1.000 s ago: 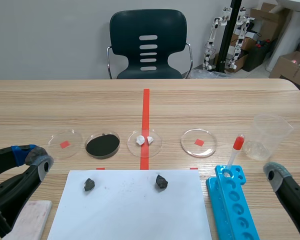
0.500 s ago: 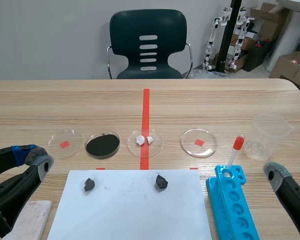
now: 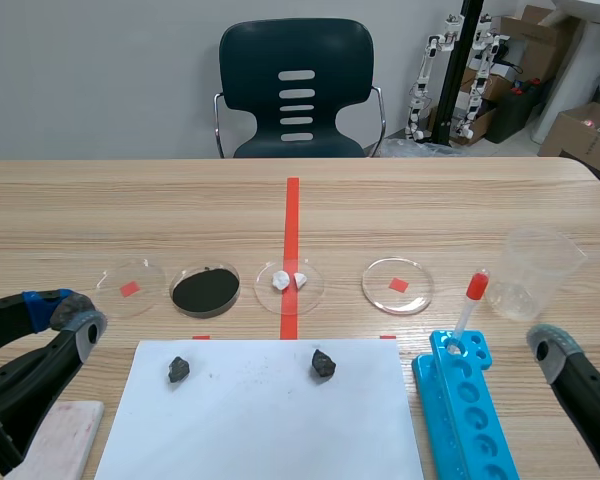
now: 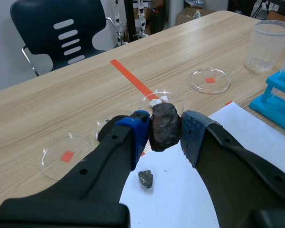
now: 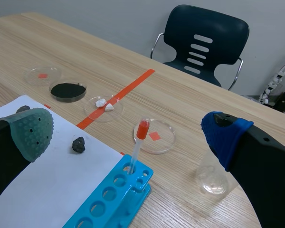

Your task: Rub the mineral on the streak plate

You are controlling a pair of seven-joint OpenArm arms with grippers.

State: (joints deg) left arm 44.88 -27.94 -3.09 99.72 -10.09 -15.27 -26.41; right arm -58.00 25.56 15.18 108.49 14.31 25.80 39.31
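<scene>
Left jaws [image 4: 165, 134] pinched a dark brown, lumpy mineral chunk [image 4: 164, 124] between the blue pads, above the bare table to the left of the white paper sheet [image 3: 270, 415]. The hold was by the pad tips only, on an uneven surface. Right jaws [image 5: 128, 137] stood spread wide with nothing between them, over the table [image 3: 430, 210] on the right side.

The pale pinkish rectangular streak plate [image 3: 65, 438] lay flat at the near left of the table, just beside the sheet's left edge and low beside the left arm. Mineral not yet on it.

Risks noted:
- Chunk may twist or slip out once pressed down, given the tip-only hold.
- Plate looked loose and unheld, so a rubbing stroke could push it along instead of marking it.
- Plate sat close under the arm, so the approach looked cramped and the small dark rock fragment [image 3: 179, 369] nearby could be knocked.
</scene>
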